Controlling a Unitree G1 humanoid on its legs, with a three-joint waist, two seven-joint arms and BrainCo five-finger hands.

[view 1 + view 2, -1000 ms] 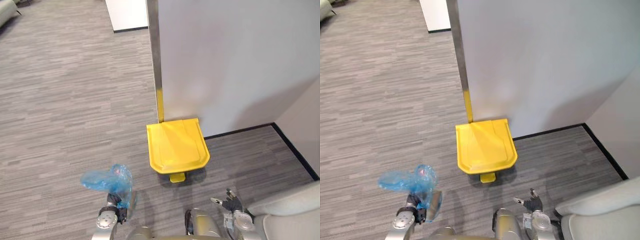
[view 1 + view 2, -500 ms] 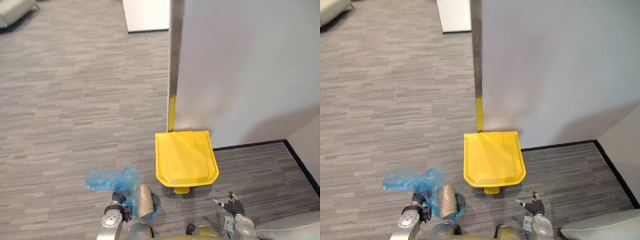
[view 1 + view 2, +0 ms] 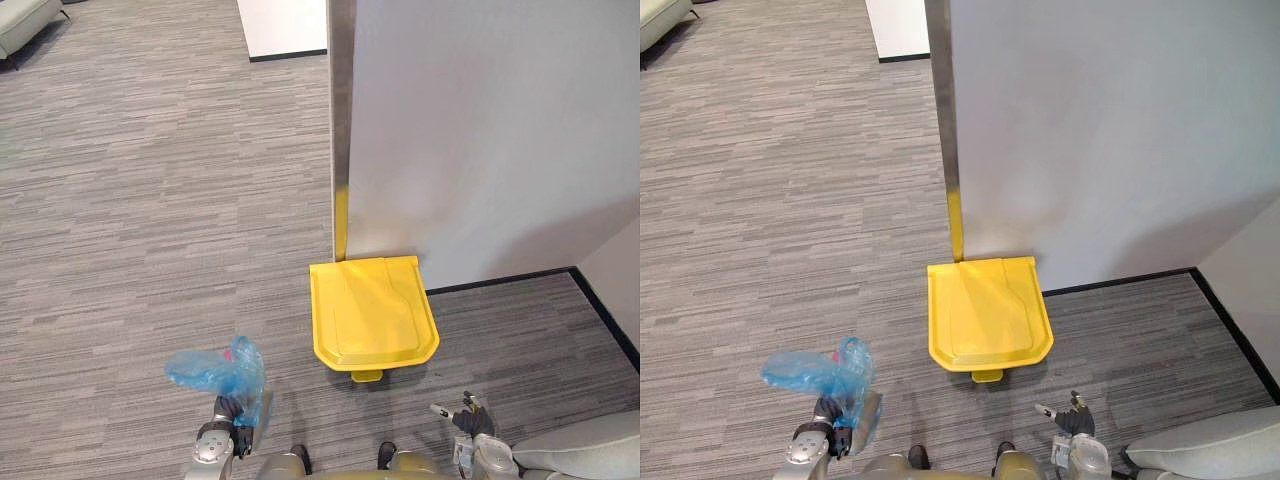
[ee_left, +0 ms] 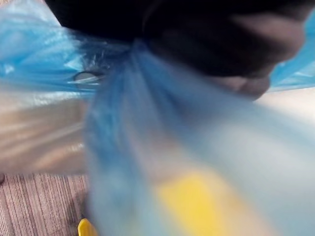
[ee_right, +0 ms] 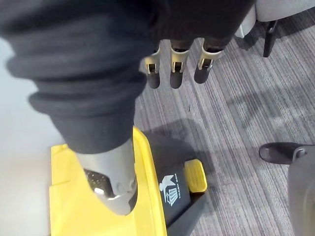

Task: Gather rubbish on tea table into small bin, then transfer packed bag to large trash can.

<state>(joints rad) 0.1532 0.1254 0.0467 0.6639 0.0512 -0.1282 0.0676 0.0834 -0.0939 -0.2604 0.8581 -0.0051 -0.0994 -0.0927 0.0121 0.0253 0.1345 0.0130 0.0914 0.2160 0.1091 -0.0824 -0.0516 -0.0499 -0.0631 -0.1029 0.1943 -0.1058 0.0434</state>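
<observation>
At the far upper left of the head views, the corner of a pale sofa (image 3: 22,16) stood on grey striped carpet (image 3: 150,200). At the lower left, the left hand (image 3: 226,412) was clamped on the gathered neck of the blue bag (image 3: 215,368). The bag's loose top puffed up above the hand and its filled part hung beside the wrist, clear of the carpet. In the left wrist view, the thin plastic stretched away from the dark hand cover, with a brownish shape blurred inside it.

A tall metal post (image 3: 341,120) marked the corner of a white wall (image 3: 500,130) in the middle of the frame. At its foot stood the yellow trash can (image 3: 372,318), its lid (image 3: 987,308) down flat and its pedal (image 3: 366,375) sticking out on the near side. The bag was well apart from the can, to its lower left.

At the lower right, the right hand (image 3: 465,420) hung with its fingers (image 5: 176,69) straight and loose, holding nothing. In its wrist view it was above the can's near edge and pedal. A light grey seat (image 3: 585,450) filled the bottom right corner.
</observation>
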